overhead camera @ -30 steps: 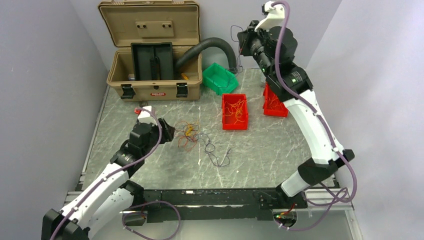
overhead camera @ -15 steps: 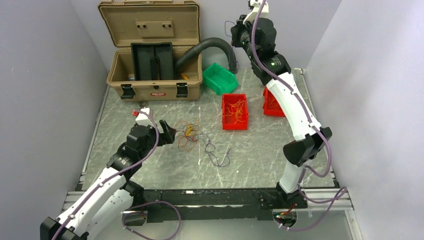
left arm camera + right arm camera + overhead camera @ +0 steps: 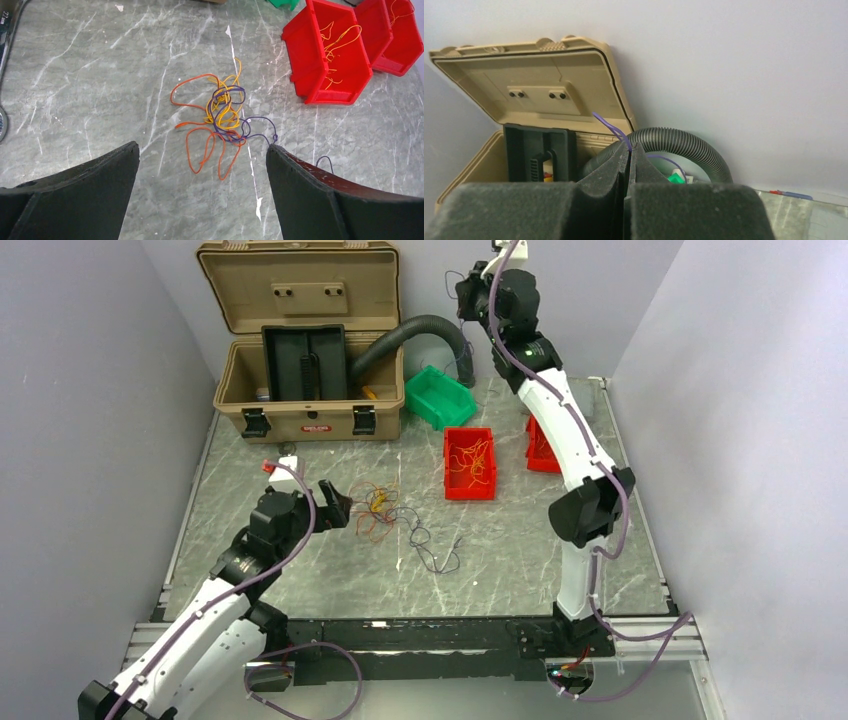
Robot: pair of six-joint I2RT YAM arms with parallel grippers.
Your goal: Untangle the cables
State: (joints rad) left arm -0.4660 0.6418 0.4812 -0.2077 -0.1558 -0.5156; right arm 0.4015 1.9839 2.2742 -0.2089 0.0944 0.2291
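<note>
a tan toolbox [image 3: 300, 418] is seen at the far left of the counter [image 3: 520, 540] with its lid thrown back. a black tray [image 3: 305, 362] is stood upright inside it, and a small yellow item is glimpsed at the right end of the box, too small to be identified. a black corrugated hose [image 3: 415, 328] is arched from inside the toolbox over its right end and down behind the green bin. a green bin [image 3: 452, 418] is set just beside the toolbox's right end. two red bins are placed further right: the nearer red bin [image 3: 469, 493] is loaded with loose orange and yellow wires, and the farther red bin [image 3: 397, 67], partly hidden behind the right arm in the top view, is also seen to hold thin orange strands. the tangle of cables [image 3: 220, 112], made up of orange, yellow and violet loops, is spread flat on the counter between the toolbox and the nearer red bin, with a dark strand trailed off towards the near edge. the left hand [image 3: 337, 506] is held low just left of the tangle with its fingers spread wide apart and nothing gripped between them. the right hand [image 3: 628, 150] is held high near the back wall, above the hose, with its fingers pressed together, and a violet cable [image 3: 610, 127] is pinched at their tips.
</note>
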